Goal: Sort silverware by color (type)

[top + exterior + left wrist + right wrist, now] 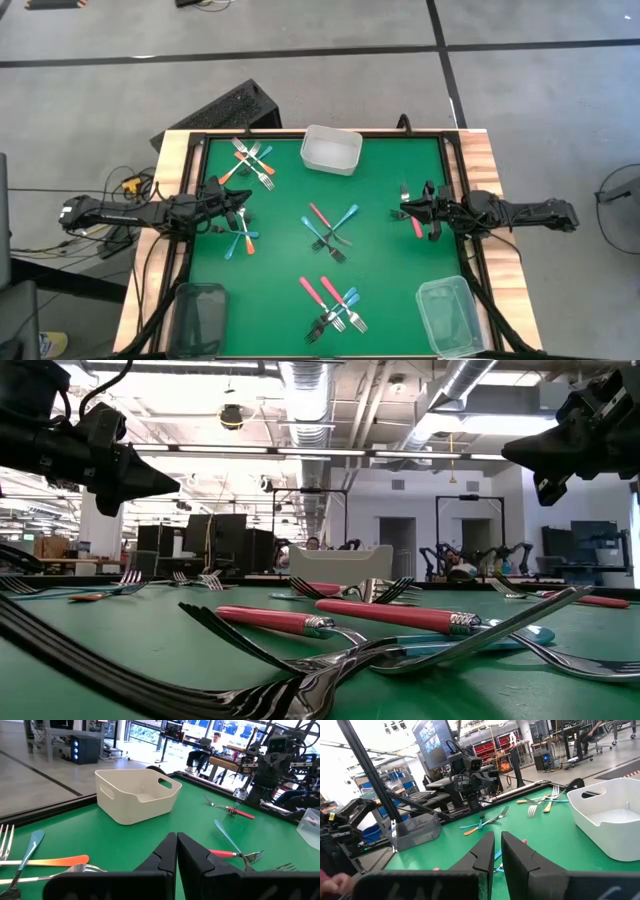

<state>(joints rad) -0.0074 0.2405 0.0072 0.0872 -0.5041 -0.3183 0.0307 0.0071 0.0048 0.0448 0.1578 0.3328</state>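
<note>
Standing forkless, white tub (pixel 331 149); left arm's fingers (pixel 165 856) (pixel 487 851) pressed together, right arm's slightly apart, holding nothing.

Forks (pixel 328 228): shiny metal tines, glossy plastic handles.

Two dark robot arms, left (pixel 130 212) and right (pixel 520 212), are reaching over one green table (pixel 390 280). It is carrying three plastic tubs, one white (pixel 331 148) and two clear (pixel 198 315) (pixel 447 315). Metal forks with coloured handles (pixel 330 228) are lying in five groups, their overlap hiding the exact count.
</note>
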